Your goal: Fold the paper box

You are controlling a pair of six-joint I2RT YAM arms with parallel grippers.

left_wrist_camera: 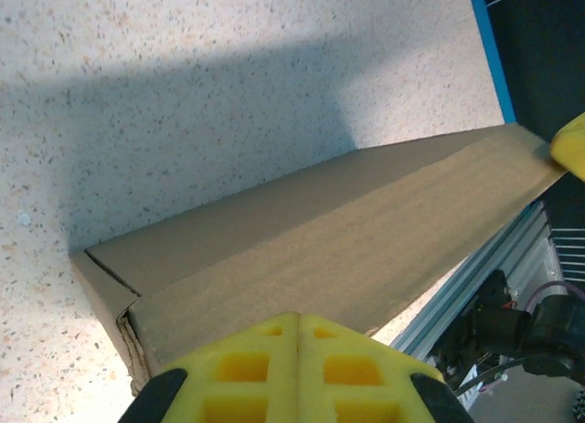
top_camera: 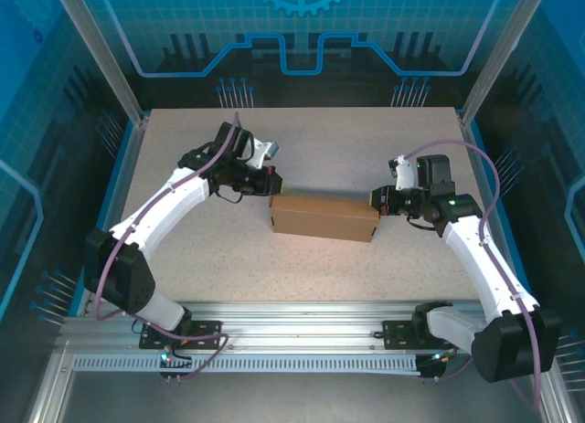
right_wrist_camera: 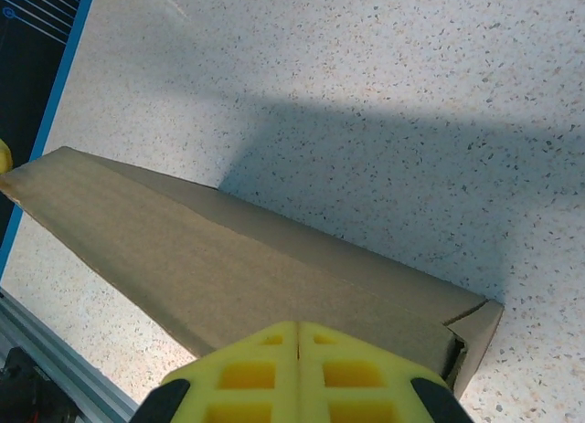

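The box is lying closed in the middle of the table, with its long side running left to right and its plain brown lid facing up. The left claw is sitting at the box's left end, up by the far corner. The right claw is sitting at the right end, so the two are bracketing the box lengthwise.

Over to the left wrist: the left claw is clenched. Its yellow fingers are pressing flat against each other with nothing between them. The tips are hanging over the near end of the box; I cannot tell whether they are touching the cardboard. The box is stretching away to the upper right across the speckled table, and a sliver of yellow from the right claw is showing at its far end. A short slit is showing at the near left corner, where the end wall meets the lid.

The right wrist is showing the mirror of that. The right claw is clenched too, fingers together and gripping nothing, with its tips over the near end of the box. The box is running off to the upper left, where a speck of yellow from the left claw is peeking in at the edge. A slit is showing at the near right corner. The box's shadow is falling on the table beyond it.
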